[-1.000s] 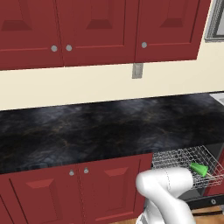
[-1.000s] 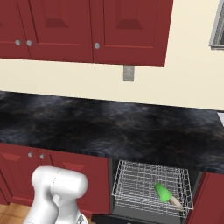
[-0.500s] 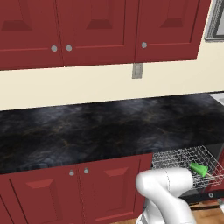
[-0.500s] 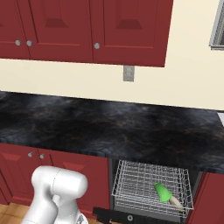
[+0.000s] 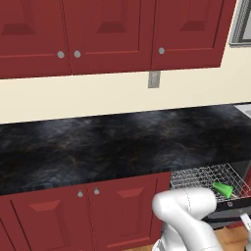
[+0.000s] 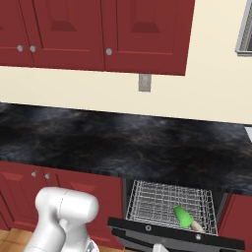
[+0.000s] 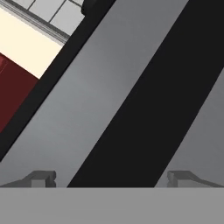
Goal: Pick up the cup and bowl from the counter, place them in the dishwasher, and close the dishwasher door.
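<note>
the cup [image 6: 183, 216] lies on its side in the dishwasher [image 6: 170, 205] rack, below the black surface [image 6: 123, 142]; the tool [image 7: 111, 177] is spread wide against the dishwasher door [image 7: 109, 83].

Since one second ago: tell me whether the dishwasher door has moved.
Yes. The dishwasher door has swung upward, closer to the wire rack front edge.

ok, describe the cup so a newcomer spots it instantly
Find the black counter under the red cabinets. Below its right end the dishwasher is open, wire rack out. The cup lies on its side in the rack, the one bright green item.
</note>
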Tool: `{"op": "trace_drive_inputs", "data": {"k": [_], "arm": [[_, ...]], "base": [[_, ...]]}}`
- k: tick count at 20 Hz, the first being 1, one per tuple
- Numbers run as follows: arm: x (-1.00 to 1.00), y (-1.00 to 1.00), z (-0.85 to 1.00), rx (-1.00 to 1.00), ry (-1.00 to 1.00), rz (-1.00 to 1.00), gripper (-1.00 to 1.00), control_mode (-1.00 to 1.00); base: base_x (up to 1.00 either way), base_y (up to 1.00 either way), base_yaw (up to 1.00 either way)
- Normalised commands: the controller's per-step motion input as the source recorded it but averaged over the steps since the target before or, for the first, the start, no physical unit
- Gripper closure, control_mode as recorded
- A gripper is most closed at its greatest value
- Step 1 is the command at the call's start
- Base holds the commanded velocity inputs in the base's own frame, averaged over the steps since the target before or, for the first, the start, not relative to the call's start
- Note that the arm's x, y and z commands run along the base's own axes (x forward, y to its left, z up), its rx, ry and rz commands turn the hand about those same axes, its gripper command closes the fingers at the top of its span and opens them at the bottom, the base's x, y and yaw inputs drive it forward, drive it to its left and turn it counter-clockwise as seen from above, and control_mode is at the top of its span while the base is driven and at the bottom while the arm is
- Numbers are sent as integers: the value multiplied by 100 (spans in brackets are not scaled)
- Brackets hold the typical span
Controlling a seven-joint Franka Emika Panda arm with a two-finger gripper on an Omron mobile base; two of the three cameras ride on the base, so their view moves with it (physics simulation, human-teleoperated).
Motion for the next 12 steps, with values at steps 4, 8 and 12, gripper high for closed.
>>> {"op": "trace_drive_inputs", "data": {"k": [4,8,12], "arm": [[100,0,-17,0,5,-5,-100,-100],[100,0,-12,0,6,-5,-100,-100],[81,0,-6,-1,1,-3,-100,-100]], "base": [[0,0,0],[0,0,0],[0,0,0]]}}
